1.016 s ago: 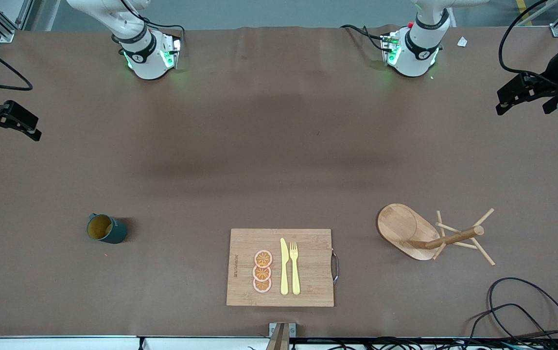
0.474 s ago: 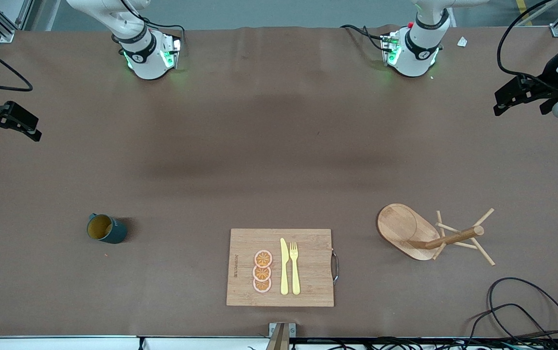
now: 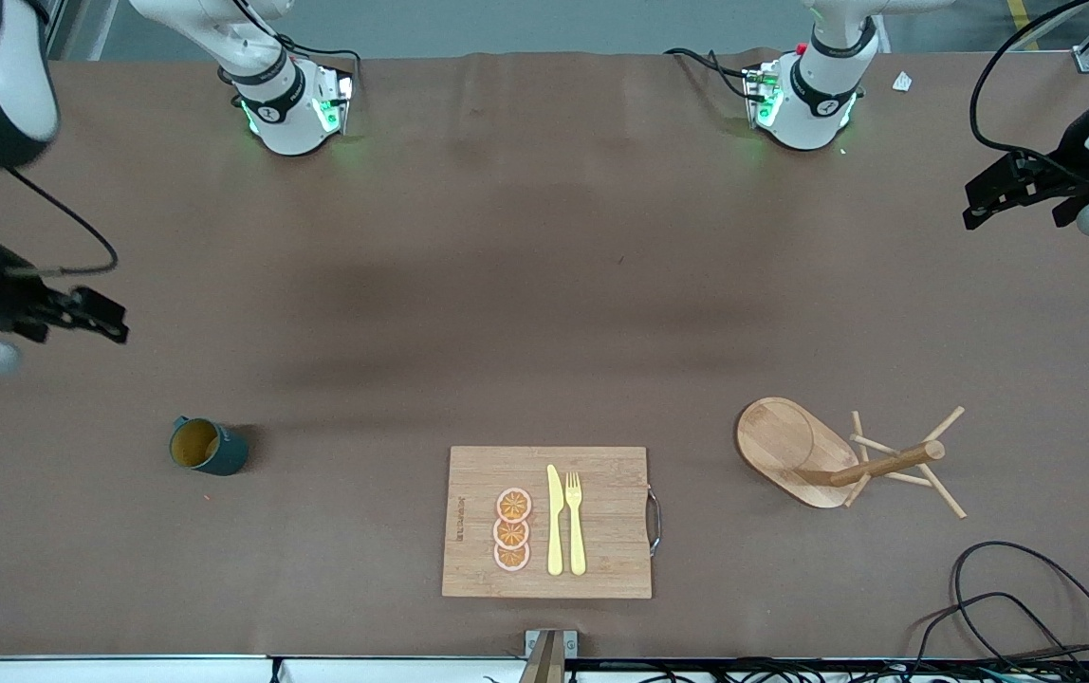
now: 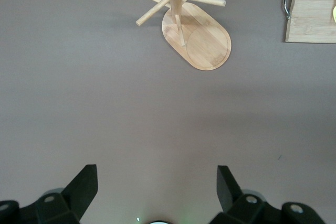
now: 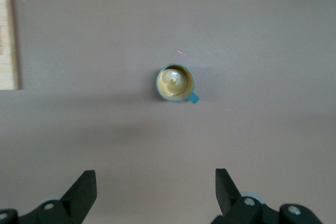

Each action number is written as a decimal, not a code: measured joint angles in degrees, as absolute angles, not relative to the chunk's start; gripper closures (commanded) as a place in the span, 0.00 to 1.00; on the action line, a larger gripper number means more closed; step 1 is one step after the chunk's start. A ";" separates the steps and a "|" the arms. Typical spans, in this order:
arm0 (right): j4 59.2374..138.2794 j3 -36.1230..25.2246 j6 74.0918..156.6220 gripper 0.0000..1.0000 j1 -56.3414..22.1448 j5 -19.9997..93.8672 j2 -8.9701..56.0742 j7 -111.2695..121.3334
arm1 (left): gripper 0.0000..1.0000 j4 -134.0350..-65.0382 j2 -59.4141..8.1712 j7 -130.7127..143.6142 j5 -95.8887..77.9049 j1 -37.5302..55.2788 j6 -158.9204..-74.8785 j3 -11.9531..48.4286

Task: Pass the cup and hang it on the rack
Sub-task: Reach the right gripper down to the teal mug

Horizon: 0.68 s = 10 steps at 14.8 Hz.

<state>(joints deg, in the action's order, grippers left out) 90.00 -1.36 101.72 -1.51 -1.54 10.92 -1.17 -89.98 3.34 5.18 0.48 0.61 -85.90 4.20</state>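
The dark teal cup (image 3: 208, 447) with a mustard-yellow inside stands upright on the table toward the right arm's end; it also shows in the right wrist view (image 5: 176, 83). The wooden rack (image 3: 834, 455) stands toward the left arm's end, and shows in the left wrist view (image 4: 191, 27). My right gripper (image 3: 94, 318) is open and empty, up in the air over bare table, apart from the cup. My left gripper (image 3: 1000, 194) is open and empty, high over the table's edge at the left arm's end.
A wooden cutting board (image 3: 601, 474) with orange slices (image 3: 512, 529), a yellow knife (image 3: 555, 520) and fork (image 3: 575, 522) lies between cup and rack, near the front edge. Black cables (image 3: 1009, 588) lie near the rack's corner of the table.
My right arm has swung in over the table toward the cup. My left gripper has shifted only slightly.
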 measured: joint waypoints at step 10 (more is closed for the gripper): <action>90.28 -1.55 120.19 0.00 -1.70 -1.54 31.77 -1.21 | 0.00 -89.87 3.46 5.13 0.50 -0.50 -85.82 4.17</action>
<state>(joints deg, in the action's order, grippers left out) 90.28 -1.55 120.19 -1.70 -1.54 31.77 -1.21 -89.87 3.46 5.13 0.50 -0.50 -85.82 4.17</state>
